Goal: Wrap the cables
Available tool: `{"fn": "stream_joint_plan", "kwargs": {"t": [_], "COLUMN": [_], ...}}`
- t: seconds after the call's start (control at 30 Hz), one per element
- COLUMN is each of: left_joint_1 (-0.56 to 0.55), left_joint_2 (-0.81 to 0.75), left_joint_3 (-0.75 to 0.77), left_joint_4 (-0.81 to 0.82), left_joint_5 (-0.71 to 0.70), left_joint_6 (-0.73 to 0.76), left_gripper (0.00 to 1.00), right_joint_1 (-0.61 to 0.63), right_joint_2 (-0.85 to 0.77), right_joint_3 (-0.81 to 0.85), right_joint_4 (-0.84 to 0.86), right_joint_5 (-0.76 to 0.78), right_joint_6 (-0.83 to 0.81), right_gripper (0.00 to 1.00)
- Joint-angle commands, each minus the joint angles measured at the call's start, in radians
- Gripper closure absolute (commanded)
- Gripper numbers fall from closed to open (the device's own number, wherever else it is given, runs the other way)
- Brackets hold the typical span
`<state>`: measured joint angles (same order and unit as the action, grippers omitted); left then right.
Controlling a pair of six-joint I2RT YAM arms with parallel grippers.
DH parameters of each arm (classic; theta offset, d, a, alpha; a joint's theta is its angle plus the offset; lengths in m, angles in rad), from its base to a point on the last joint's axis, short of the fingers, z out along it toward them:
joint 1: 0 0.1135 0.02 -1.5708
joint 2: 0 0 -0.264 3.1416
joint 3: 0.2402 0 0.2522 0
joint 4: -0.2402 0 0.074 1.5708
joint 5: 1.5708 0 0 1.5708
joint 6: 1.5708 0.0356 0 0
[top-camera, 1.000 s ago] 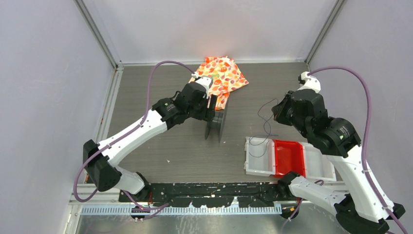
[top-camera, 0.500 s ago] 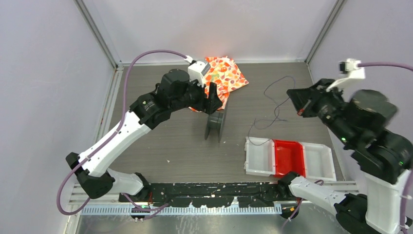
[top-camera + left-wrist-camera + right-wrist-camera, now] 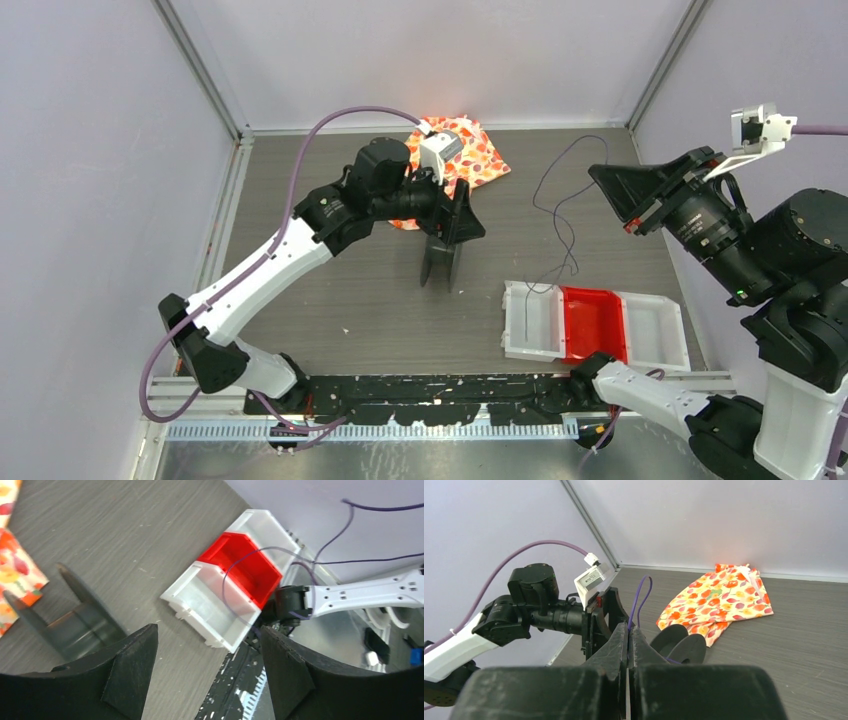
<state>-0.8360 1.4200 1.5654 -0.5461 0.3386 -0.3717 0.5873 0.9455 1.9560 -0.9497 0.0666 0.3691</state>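
The cable (image 3: pixel 541 184) is a thin dark strand. It runs from my right gripper (image 3: pixel 601 172) in a raised loop down into the left white bin (image 3: pixel 520 335). My right gripper is shut on it, held high at the right; in the right wrist view the cable (image 3: pixel 636 600) loops up out of the closed jaws of that gripper (image 3: pixel 630 628). My left gripper (image 3: pixel 462 215) is open and empty, just above the upright black spool (image 3: pixel 440 264). In the left wrist view the spool (image 3: pixel 75 625) lies left of this gripper (image 3: pixel 207 632), and the cable (image 3: pixel 223 582) arcs over the bins.
A row of three bins stands at the front right: white, red (image 3: pixel 592 322), white (image 3: pixel 655 330). A floral orange cloth (image 3: pixel 470 160) lies at the back behind the spool. Grey walls close in on the left, the back and the right.
My right arm has risen and swung right and back with the cable, drawing the strand up out of the bin. My left gripper has turned and moved over the spool.
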Motion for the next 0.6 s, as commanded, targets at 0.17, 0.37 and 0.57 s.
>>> {"fn": "stream_joint_plan", "kwargs": {"t": [0.17,0.37,0.57], "left_joint_1": [-0.009,0.015,0.064], "left_joint_2": [-0.017,-0.058,-0.099], "left_joint_3": [-0.005,-0.073,-0.090], "left_joint_4": [0.120,0.114,0.070], "left_joint_5": [0.145,0.050,0.047], "left_joint_6": [-0.182,-0.186,-0.180], "left_gripper": [0.27,0.26,0.25], "right_joint_1": [0.006,0.006,0.006], "right_joint_2": [-0.021,0.014,0.108], "right_joint_3": [-0.080,-0.075,-0.004], "right_joint_4": [0.196,0.289,0.376], "right_joint_5": [0.011,-0.039,-0.123], "right_joint_6": [0.055,0.047,0.040], "right_gripper": [0.99,1.00,0.99]}}
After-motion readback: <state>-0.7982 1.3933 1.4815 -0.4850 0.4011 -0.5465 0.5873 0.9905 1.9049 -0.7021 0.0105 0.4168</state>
